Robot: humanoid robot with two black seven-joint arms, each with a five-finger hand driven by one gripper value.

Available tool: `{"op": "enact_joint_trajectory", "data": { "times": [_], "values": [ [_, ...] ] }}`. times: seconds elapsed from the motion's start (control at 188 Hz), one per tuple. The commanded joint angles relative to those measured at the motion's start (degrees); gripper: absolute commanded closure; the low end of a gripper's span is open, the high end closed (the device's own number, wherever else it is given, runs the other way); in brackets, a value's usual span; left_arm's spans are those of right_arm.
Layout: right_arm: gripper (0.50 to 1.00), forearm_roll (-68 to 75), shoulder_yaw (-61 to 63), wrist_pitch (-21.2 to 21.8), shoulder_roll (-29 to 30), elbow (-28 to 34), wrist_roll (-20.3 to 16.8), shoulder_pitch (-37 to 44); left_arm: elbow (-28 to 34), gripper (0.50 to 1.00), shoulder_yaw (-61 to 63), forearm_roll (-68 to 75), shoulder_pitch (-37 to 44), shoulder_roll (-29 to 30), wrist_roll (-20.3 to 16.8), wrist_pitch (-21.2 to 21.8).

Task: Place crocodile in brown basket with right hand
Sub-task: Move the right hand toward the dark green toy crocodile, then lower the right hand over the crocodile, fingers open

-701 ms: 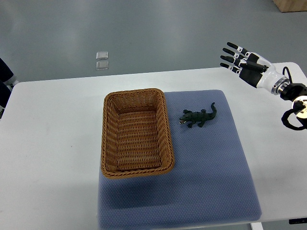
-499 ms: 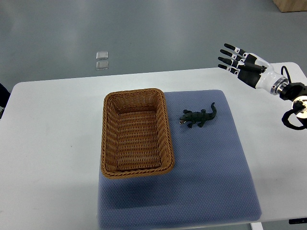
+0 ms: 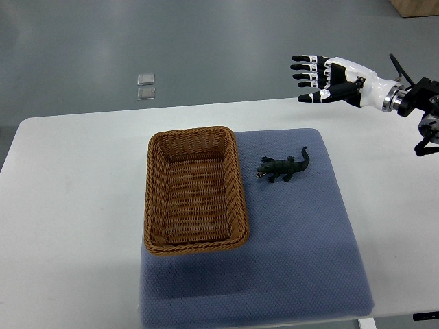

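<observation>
Table (image 3: 75, 205) first: we see its white top run from the left edge of the picture right across to the far side, bare on the left part. On the grey floor beyond its back edge we make out two small clear squares (image 3: 145, 87) lying one behind the other. Moving right, we come to the brown basket (image 3: 195, 236), a woven rectangle standing upright with its long side running away from us; we see only its wicker bottom inside. The basket sits on the left strip of a blue-grey mat (image 3: 302, 240) that covers the middle and right of the table. Just beside the basket's right rim, but apart from it, we find the crocodile (image 3: 282, 166), a small dark green toy lying flat on the mat with its head toward the basket and its tail pointing to the back right. Further right and well apart from the toy, we see the right hand (image 3: 329, 80) reaching in from the right edge, held in the air over the table's back edge; its black-tipped fingers (image 3: 302, 67) are spread, stretched toward the left, and they grasp nothing.
</observation>
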Motion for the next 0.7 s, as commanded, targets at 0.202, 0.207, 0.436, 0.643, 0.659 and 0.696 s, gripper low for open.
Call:
{"op": "enact_joint_trajectory", "data": {
  "times": [0.202, 0.207, 0.436, 0.643, 0.659, 0.696],
  "values": [
    [0.572, -25.04, -0.12, 0.00, 0.09, 2.70, 6.81, 4.69, -0.04, 0.500, 0.03, 0.00, -0.03, 0.00, -0.01, 0.00],
    [0.572, -25.82, -0.12, 0.00, 0.09, 2.88, 6.90, 4.69, 0.04, 0.500, -0.06, 0.00, 0.05, 0.00, -0.01, 0.00],
    [0.572, -40.41, -2.58, -2.91, 0.09, 8.41, 9.80, 5.13, -0.04, 0.500, -0.06, 0.00, -0.03, 0.00, -0.01, 0.00],
    [0.572, -45.78, -14.18, -12.23, 0.01, 10.17, 12.96, 7.50, -0.04, 0.500, -0.06, 0.00, -0.03, 0.00, -0.01, 0.00],
    [0.572, -45.87, -15.06, -12.94, 0.01, 10.17, 13.14, 7.68, -0.04, 0.500, -0.06, 0.00, -0.03, 0.00, -0.01, 0.00],
    [0.574, -46.13, -17.61, -14.78, 0.09, 10.09, 13.75, 8.21, -0.04, 0.500, -0.06, 0.00, -0.03, 0.00, -0.01, 0.00]
  ]
}}
